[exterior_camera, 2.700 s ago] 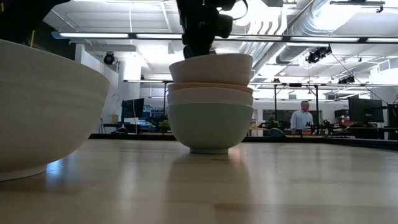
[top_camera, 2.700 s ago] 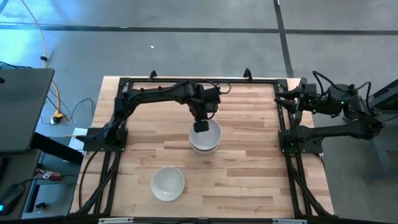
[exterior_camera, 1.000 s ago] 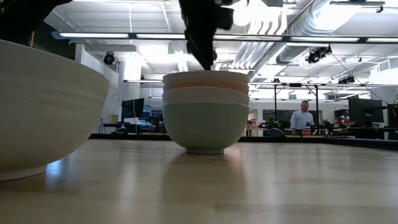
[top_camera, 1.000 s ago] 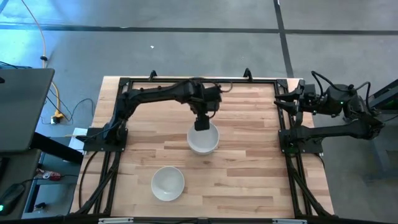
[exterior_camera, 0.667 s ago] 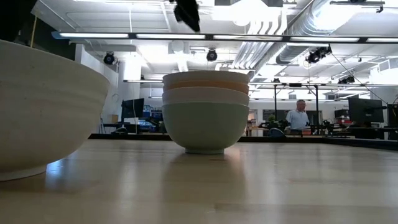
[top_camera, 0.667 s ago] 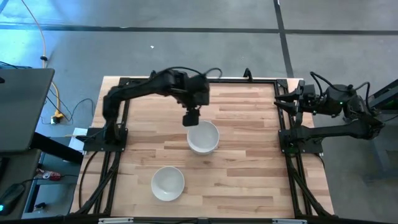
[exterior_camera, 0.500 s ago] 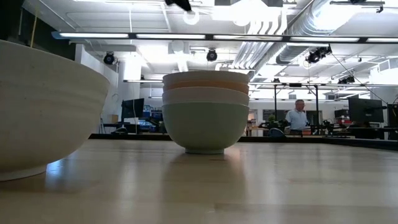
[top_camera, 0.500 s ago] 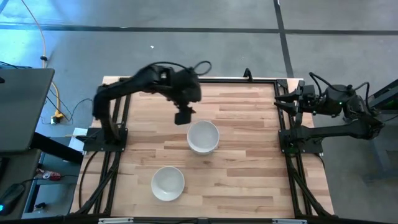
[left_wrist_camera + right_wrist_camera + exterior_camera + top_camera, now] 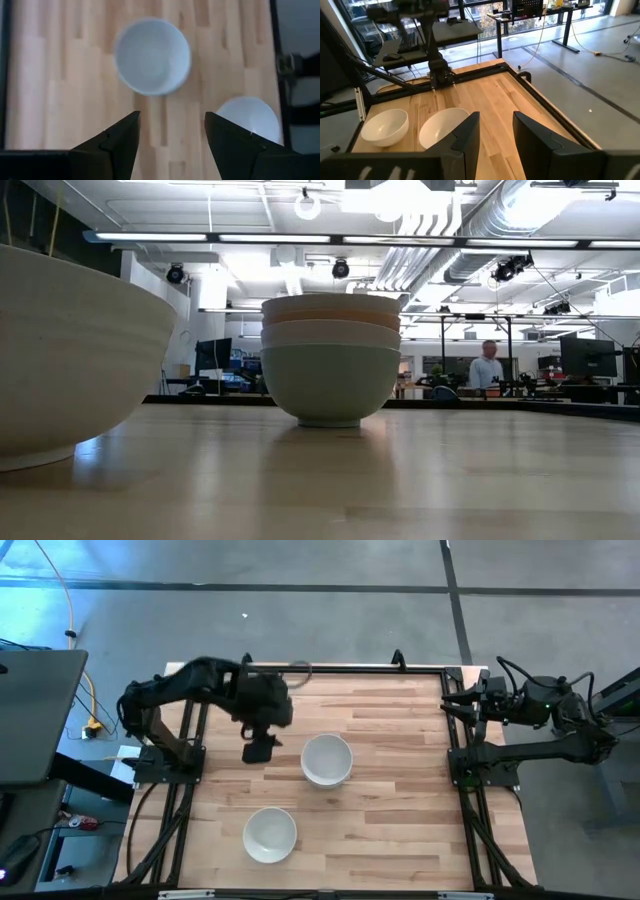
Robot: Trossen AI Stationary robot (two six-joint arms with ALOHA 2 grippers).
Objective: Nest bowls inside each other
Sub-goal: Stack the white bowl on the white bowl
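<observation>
Several bowls stand nested in one stack (image 9: 327, 760) at the table's middle: in the low view a white rim on top, then salmon-orange, white and mint green (image 9: 330, 380) at the bottom, foot on the wood. A single white bowl (image 9: 270, 835) (image 9: 70, 350) sits on the table toward the near edge. My left gripper (image 9: 260, 751) (image 9: 171, 130) hangs open above the table, left of the stack, with nothing between its fingers. My right gripper (image 9: 449, 706) (image 9: 495, 130) waits open at the far right corner.
A black frame (image 9: 320, 668) runs around the wooden tabletop. Bare wood lies to the right of the stack and between the two bowl groups. A person (image 9: 487, 368) stands in the room far behind the table.
My left gripper has risen from above the stack's far rim and swung toward the table's left edge, now open and holding nothing. The stack and the single bowl have stayed where they were.
</observation>
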